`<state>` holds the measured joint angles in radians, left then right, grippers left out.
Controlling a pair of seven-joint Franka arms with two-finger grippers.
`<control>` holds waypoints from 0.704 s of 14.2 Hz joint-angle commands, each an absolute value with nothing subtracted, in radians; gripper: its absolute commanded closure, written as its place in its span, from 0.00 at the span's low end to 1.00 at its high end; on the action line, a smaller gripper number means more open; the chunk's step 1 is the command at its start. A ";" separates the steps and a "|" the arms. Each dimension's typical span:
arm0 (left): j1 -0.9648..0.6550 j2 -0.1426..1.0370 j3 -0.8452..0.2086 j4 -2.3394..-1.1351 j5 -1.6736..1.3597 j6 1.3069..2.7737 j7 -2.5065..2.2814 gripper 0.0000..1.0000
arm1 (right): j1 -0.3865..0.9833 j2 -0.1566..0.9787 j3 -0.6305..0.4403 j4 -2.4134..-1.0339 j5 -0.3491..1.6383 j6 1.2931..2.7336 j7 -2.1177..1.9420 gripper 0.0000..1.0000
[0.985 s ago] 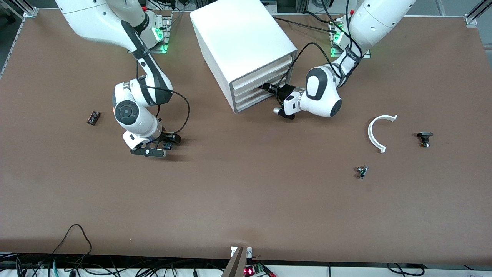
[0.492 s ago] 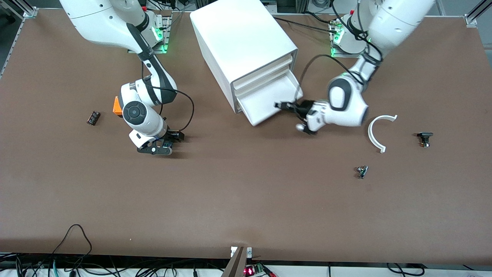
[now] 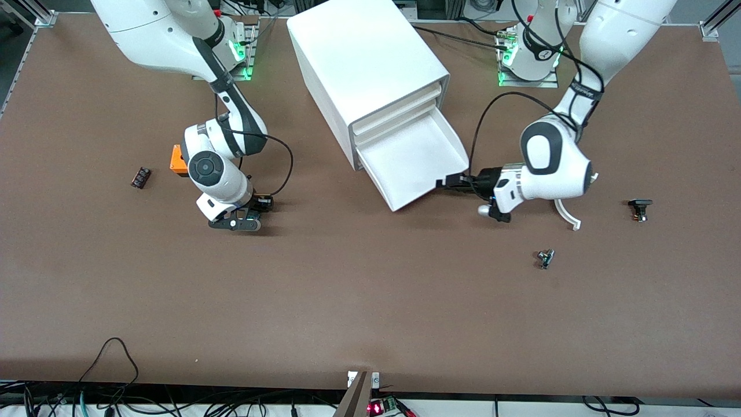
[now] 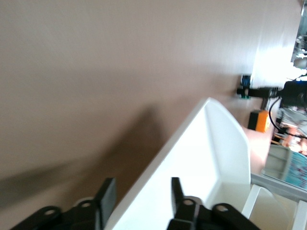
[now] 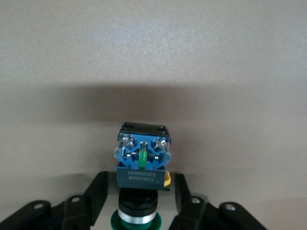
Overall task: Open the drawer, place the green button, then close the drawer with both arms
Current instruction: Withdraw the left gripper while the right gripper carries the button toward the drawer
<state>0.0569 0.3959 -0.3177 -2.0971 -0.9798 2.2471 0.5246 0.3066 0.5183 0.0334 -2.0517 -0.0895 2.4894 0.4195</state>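
At the cabinet (image 3: 370, 75), the drawer (image 3: 414, 159) stands out, bare; left end effector (image 4: 139, 196) parted astride its lip, right end effector (image 5: 139, 191) flanks the button (image 5: 142, 158).

A brown table (image 3: 370, 313) carries all items. A white cabinet (image 3: 362, 63) is set on it between the two arm bases, its lowest drawer (image 3: 414, 159) drawn out. Toward the right arm's end, an orange box (image 3: 176, 160) and a small dark part (image 3: 140, 177) are laid on the surface, and the button (image 5: 142, 160) is seen resting on it. Toward the left arm's end, a white curved piece (image 3: 567, 215), a black-capped button (image 3: 639, 208) and a small grey-green part (image 3: 545, 258) are found, well apart.
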 commanded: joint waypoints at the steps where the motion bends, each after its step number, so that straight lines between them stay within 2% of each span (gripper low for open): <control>1: 0.145 0.203 -0.285 -2.120 -0.812 2.233 0.497 0.00 | 0.311 0.520 0.029 -2.054 -0.121 2.505 0.417 0.58; 3: 0.182 0.112 -0.275 -2.120 -0.734 2.232 0.499 0.00 | 0.311 0.520 0.031 -2.045 -0.123 2.505 0.416 0.64; 5: 0.201 0.023 -0.217 -2.100 -0.569 2.182 0.499 0.00 | 0.311 0.519 0.031 -2.036 -0.126 2.503 0.416 0.67; 7: 0.199 -0.002 -0.151 -1.967 -0.412 1.997 0.474 0.00 | 0.311 0.514 0.031 -2.010 -0.126 2.502 0.404 0.67; 10: 0.189 -0.005 -0.136 -1.749 -0.110 1.748 0.314 0.00 | 0.311 0.489 0.031 -1.941 -0.127 2.456 0.368 0.67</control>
<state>0.2018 -0.0273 -0.1338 -1.8895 -0.2630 1.8767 0.4164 0.3080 0.5116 0.0336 -1.9853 -0.1171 2.4982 0.3976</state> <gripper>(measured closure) 0.000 0.665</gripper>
